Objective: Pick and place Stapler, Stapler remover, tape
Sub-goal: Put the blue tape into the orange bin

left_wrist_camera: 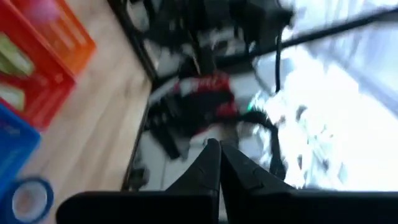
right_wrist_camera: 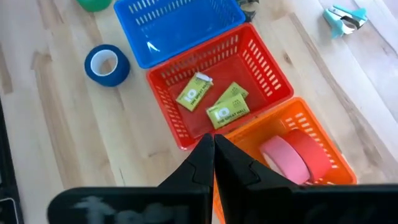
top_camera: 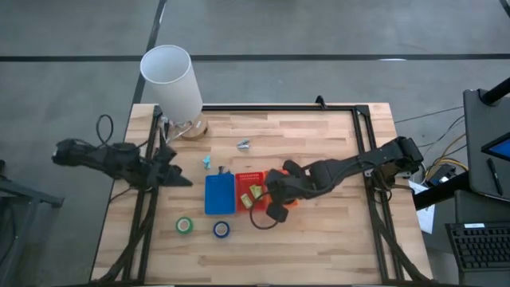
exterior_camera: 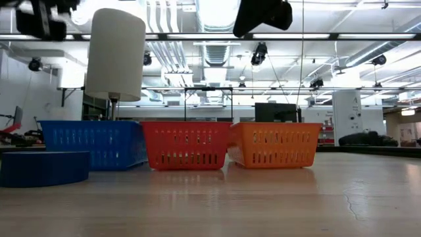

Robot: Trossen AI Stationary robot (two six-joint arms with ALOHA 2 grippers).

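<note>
1. I see three slotted baskets: blue basket (right_wrist_camera: 180,25), red basket (right_wrist_camera: 221,87), orange basket (right_wrist_camera: 298,146).
2. Yellow-green blocks (right_wrist_camera: 211,102) lie in the red one (dark print, unreadable).
3. Pink tape (right_wrist_camera: 285,155) and red tape (right_wrist_camera: 311,154) sit in the orange.
4. Blue tape (right_wrist_camera: 107,65) and green tape (top_camera: 185,226) show pale centres.
5. My desk (top_camera: 319,239) is light striped wood.

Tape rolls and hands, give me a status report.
Left hand shut, empty, at the table's left edge. Right hand shut, empty, above the orange basket. Pink tape in that basket; blue tape and green tape on the table. Nothing blocking them.
</note>
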